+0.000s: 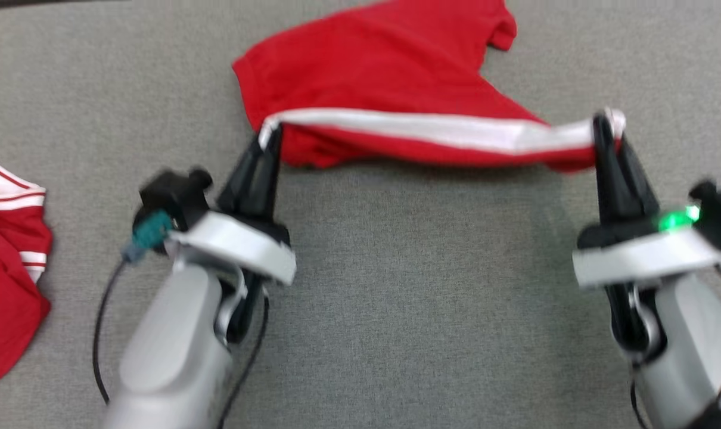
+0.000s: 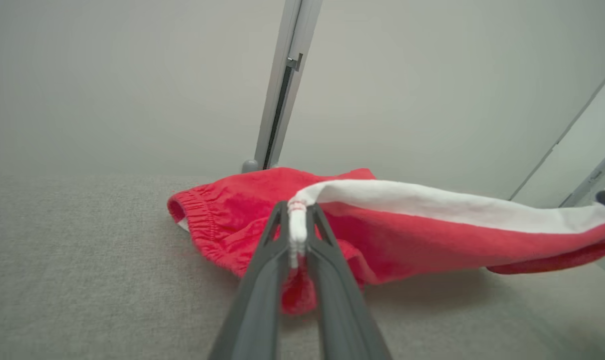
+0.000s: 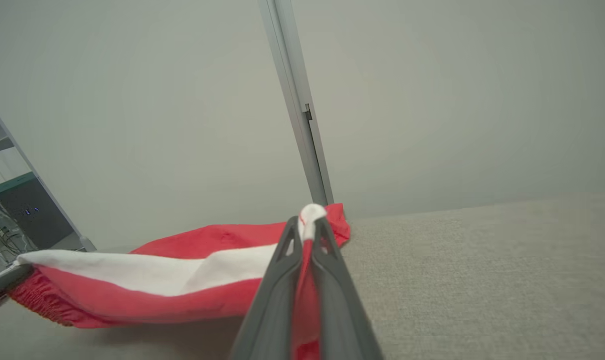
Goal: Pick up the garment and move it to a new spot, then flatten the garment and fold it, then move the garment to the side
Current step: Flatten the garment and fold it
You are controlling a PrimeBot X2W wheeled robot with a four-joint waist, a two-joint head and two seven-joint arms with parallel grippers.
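A second striped garment lies at the left edge of the grey bench, well apart. The left pincer and the right pincer are each clamped on the white-striped edge of the red garment. That edge is stretched between them, and the rest trails on the bench beyond.

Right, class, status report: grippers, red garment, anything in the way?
Both shut on white stripe: left gripper one end, right gripper the other. Edge of red garment lifted taut, rest on grey surface. Far left, another garment lies apart.

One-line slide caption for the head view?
Left gripper and right gripper hold the red garment taut by its white stripe.
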